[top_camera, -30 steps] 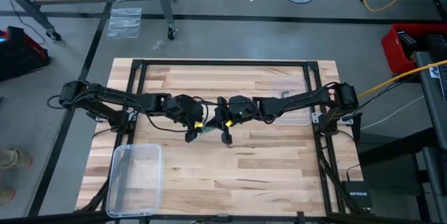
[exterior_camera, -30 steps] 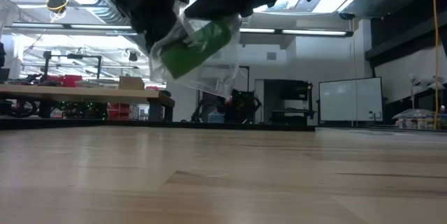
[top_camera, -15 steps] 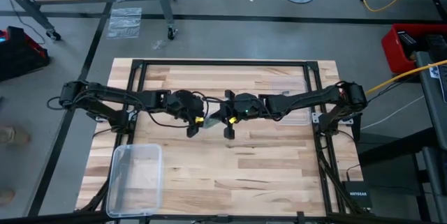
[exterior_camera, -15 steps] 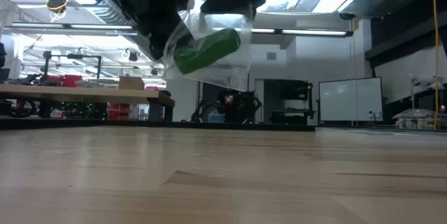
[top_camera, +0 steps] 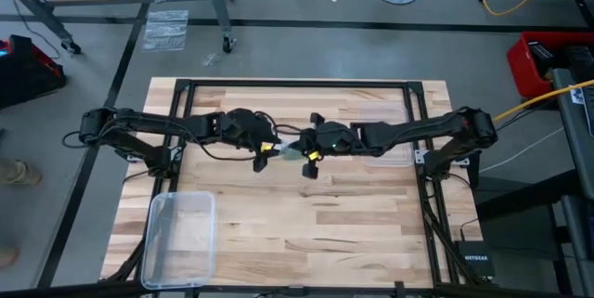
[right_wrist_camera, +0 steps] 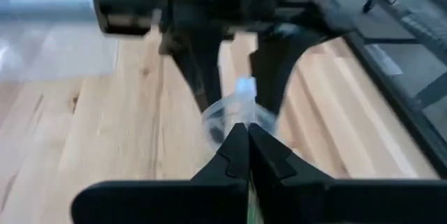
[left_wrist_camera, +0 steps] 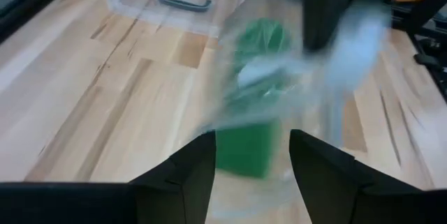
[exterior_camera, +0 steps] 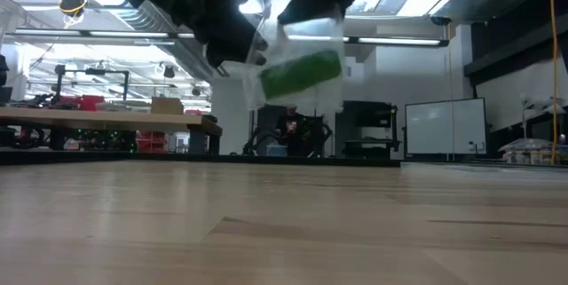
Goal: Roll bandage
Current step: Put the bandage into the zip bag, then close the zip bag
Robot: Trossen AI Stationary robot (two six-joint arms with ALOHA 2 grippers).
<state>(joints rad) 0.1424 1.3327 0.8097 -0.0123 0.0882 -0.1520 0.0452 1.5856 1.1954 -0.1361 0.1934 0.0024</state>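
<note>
The bandage is a small green roll (exterior_camera: 300, 74) inside a crinkly clear plastic bag (exterior_camera: 293, 41), held in the air above the table's middle (top_camera: 290, 152). My left gripper (top_camera: 263, 157) comes from the table's left and is part open beside the bag. My right gripper (top_camera: 307, 161) comes from the right and is shut on the bag's plastic (right_wrist_camera: 248, 137). In the low view the bag hangs well clear of the tabletop. My left gripper has its two fingers part open near the bag, not gripping the roll. The fingers come level from the table's left. The roll lies roughly level, lifted clear. My right gripper pinches a bunched edge of the clear bag (right_wrist_camera: 241, 97) between its shut fingertips, opposite the left gripper. The bag hangs below it, clear of the table.
A clear plastic box (top_camera: 181, 235) stands at the table's near left corner. A clear lid with a dark handle (left_wrist_camera: 183, 1) lies on the far right part of the table under the right arm (top_camera: 390, 148). Bare wood lies below the bag.
My right gripper has carried the bag toward the table's far edge and a little to the right. In the low view the roll has moved right and tipped from slanting to nearly level, staying clear of the table.
</note>
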